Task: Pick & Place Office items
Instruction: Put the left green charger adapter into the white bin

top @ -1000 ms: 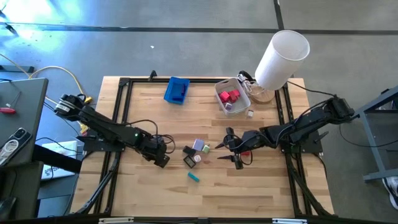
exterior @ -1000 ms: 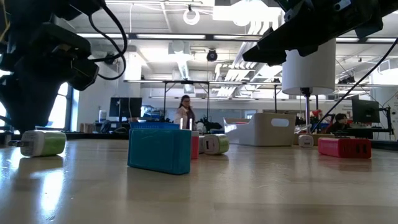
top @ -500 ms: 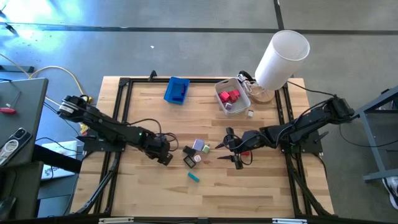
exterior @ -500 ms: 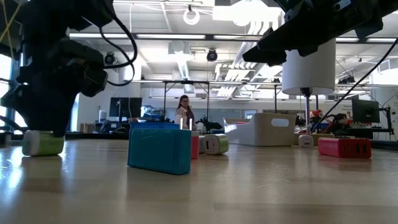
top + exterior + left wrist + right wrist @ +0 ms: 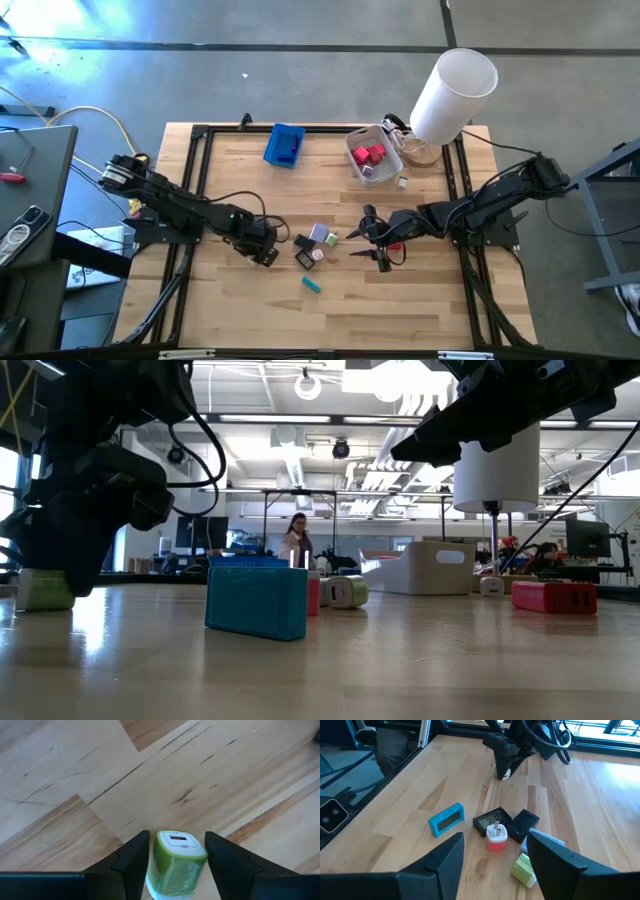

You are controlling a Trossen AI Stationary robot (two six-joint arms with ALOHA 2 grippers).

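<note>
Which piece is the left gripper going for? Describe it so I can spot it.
Find the wooden table, then the left gripper near its middle. Between the open fingers sits a small charger block: white top, green wrapped body, lying apart from the cluster of pieces.

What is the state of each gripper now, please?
Left gripper: open, fingers on either side of the green charger, not gripping it.
Right gripper: open, holding nothing.

Bare wooden table (image 5: 420, 300) lies open on the near side of the central cluster of office items (image 5: 315, 245), broken only by a lone teal block (image 5: 312, 285). The left gripper (image 5: 268, 252) and right gripper (image 5: 372, 240) flank that cluster; beyond it stand the blue tray (image 5: 285, 145), white bin (image 5: 372, 155) and white cylinder (image 5: 452, 95).
</note>
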